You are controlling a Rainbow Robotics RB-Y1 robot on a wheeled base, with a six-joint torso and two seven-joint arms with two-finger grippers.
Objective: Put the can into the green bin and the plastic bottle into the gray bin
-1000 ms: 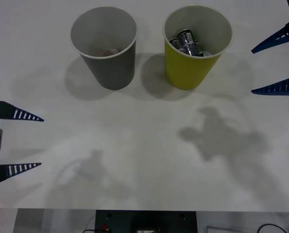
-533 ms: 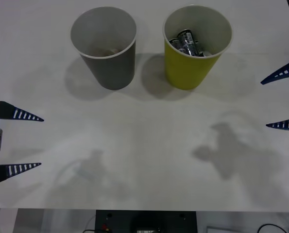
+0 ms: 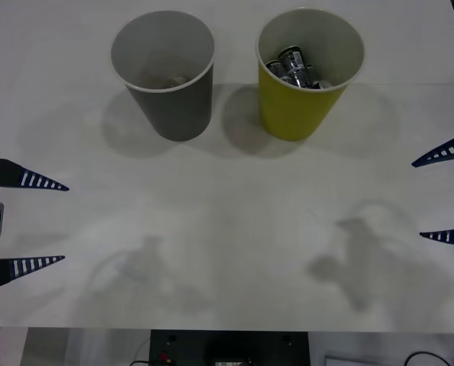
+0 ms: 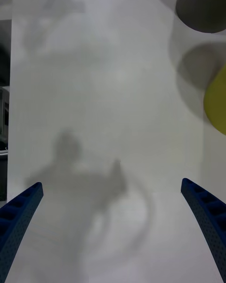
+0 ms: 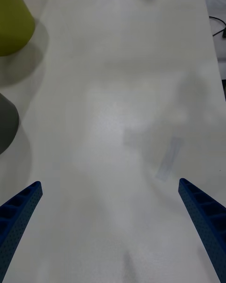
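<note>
1. You have the small black drink can with the silver top (image 3: pixel 293 65) lying on its side inside the large yellow-green cup-shaped bin (image 3: pixel 297 107), down against its white inner wall; more than one silvery can surface shows in there, and you cannot tell how many cans there are.
2. Your yellow-green bin stands upright just right of the middle at the far side of the white table (image 3: pixel 227 229), just beside the large dark gray cup-shaped bin (image 3: pixel 173 99) on its left; the two are apart, with a narrow gap of table between them.
3. In the gray bin you see something pale and brownish at the bottom (image 3: pixel 165 78), too dim to tell what it is.
4. Your right gripper (image 3: pixel 442 195) hangs at the right edge of the table, nearer you than the green bin and well apart from it. Its blue ribbed fingers (image 4: pixel 205 217) are spread wide, with nothing between them and touching nothing.
5. From the right wrist you see bare table under those fingers, with the gray bin (image 4: pixel 202 4) and the green bin (image 4: pixel 217 106) off at one edge.
6. Your left gripper (image 3: pixel 30 223) sits parked at the left edge of the table, fingers (image 5: pixel 197 212) likewise spread wide and holding nothing.
</note>
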